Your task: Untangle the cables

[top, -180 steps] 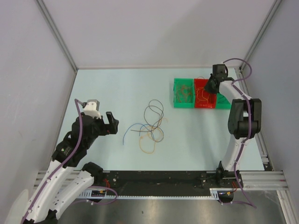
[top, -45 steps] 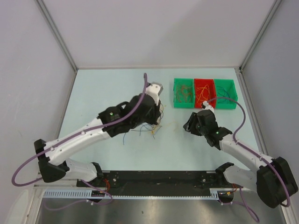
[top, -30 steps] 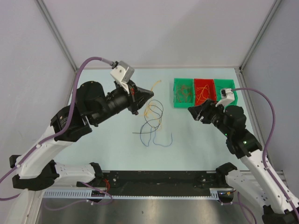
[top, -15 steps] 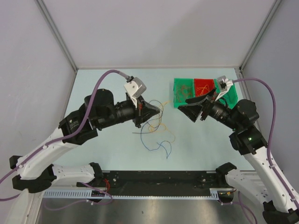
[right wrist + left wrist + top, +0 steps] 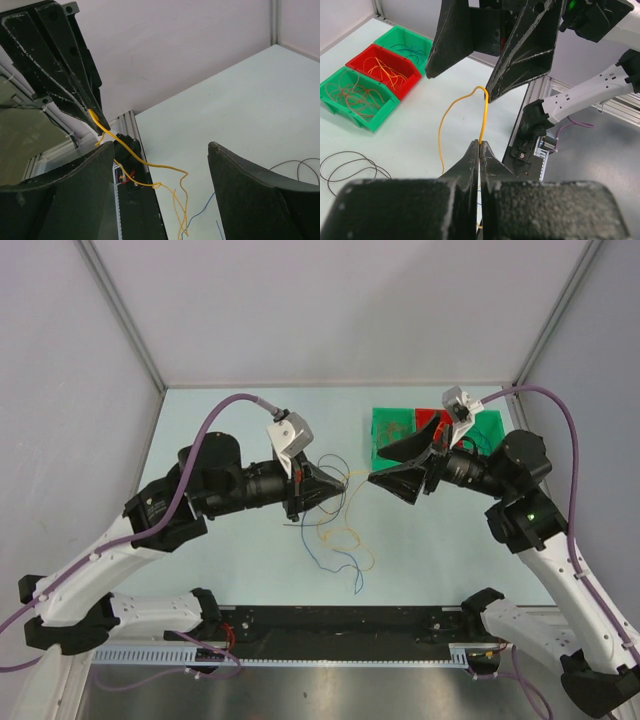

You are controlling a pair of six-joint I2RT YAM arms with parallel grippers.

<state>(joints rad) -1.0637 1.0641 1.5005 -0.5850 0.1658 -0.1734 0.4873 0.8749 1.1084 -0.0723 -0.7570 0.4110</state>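
Observation:
My left gripper (image 5: 343, 483) (image 5: 480, 145) is shut on a thin orange cable (image 5: 483, 107) and holds it raised above the table. From there the orange cable (image 5: 350, 535) hangs down in loops together with a blue cable (image 5: 335, 562). Dark brown cables (image 5: 337, 462) (image 5: 345, 167) loop on the table below the left jaws. My right gripper (image 5: 377, 466) (image 5: 161, 145) is open and faces the left gripper tip to tip. The orange cable (image 5: 150, 165) runs across the gap between its fingers (image 5: 60, 190) without touching them.
Three bins stand at the back right: a green bin (image 5: 355, 97) of brownish wires, a red bin (image 5: 385, 67) of orange wires, and a green bin (image 5: 407, 45) of dark wires. The right arm partly hides them from above. Grey walls enclose the table.
The left gripper has carried the orange cable rightward and the bunch now trails lower. The right gripper has swung left to face it and opened wider.

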